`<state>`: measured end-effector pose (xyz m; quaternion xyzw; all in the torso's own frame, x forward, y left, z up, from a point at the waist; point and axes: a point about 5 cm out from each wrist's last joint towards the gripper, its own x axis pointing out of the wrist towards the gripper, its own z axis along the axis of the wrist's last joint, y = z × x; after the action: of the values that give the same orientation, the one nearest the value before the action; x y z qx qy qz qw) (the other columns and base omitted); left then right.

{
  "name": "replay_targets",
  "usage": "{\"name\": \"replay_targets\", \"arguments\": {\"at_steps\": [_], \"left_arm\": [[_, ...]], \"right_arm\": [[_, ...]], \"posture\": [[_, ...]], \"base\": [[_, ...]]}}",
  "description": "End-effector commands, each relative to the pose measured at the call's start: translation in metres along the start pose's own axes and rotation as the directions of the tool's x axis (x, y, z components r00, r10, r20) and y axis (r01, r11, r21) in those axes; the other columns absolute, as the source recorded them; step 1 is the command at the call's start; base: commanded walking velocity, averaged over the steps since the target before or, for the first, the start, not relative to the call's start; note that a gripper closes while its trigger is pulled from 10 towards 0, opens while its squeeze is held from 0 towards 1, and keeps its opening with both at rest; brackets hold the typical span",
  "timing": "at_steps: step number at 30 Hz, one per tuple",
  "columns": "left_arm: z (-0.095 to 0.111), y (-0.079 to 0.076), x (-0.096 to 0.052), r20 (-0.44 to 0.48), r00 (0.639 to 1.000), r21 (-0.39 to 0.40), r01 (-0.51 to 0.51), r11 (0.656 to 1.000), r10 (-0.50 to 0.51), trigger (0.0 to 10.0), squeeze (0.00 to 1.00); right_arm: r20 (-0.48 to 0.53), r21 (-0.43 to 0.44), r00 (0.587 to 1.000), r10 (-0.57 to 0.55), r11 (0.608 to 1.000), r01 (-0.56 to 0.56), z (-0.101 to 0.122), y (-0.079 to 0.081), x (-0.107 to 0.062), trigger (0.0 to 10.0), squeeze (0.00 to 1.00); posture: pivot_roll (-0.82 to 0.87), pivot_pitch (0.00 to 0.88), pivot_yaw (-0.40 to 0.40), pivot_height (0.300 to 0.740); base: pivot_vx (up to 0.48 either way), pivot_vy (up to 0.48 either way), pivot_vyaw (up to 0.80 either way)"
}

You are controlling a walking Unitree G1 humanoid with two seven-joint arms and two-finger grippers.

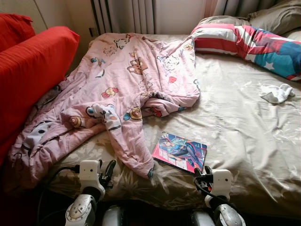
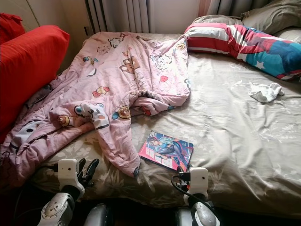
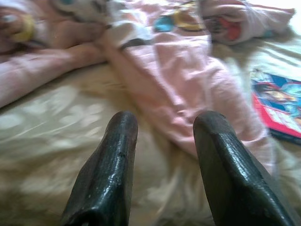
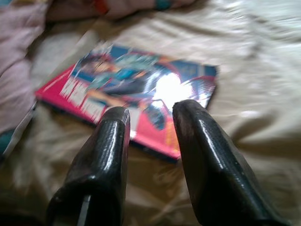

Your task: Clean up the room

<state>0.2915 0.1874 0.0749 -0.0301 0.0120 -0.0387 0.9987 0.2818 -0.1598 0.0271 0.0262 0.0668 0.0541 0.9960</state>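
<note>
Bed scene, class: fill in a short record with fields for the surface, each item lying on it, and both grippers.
surface: bed with a tan sheet
blanket: pink cartoon blanket, rumpled across the bed's left half
book: colourful book lying flat near the front edge
pillow: striped pillow at the head
cloth: small white cloth on the right
left gripper: open, near the blanket's corner
right gripper: open, just before the book

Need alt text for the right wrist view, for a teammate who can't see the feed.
The right gripper, fingers open, points at a glossy pink and blue comic book lying flat on the beige bedsheet, its fingertips over the book's near edge. A pink blanket lies beside the book.
</note>
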Motion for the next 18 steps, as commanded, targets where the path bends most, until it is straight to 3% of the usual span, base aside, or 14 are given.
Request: {"name": "replay_targets", "arguments": {"at_steps": [1, 18], "left_arm": [[-0.0060, 0.0054, -0.0048, -0.028, 0.999, 0.006, -0.019, 1.000, 0.019, 10.0, 0.00], [-0.0059, 0.0045, -0.0043, -0.031, 0.999, 0.009, -0.014, 1.000, 0.014, 10.0, 0.00]], "right_arm": [[-0.020, 0.018, 1.000, 0.004, 1.000, -0.003, -0.0061, 0.0032, -0.0027, 10.0, 0.00], [-0.029, 0.015, 1.000, 0.008, 1.000, -0.008, -0.0074, 0.0032, -0.0028, 10.0, 0.00]], "posture": [[-0.03, 0.223, 0.049, 0.575], [-0.03, 0.224, 0.051, 0.575]], "base": [[0.240, 0.000, 0.00], [0.188, 0.000, 0.00]]}}
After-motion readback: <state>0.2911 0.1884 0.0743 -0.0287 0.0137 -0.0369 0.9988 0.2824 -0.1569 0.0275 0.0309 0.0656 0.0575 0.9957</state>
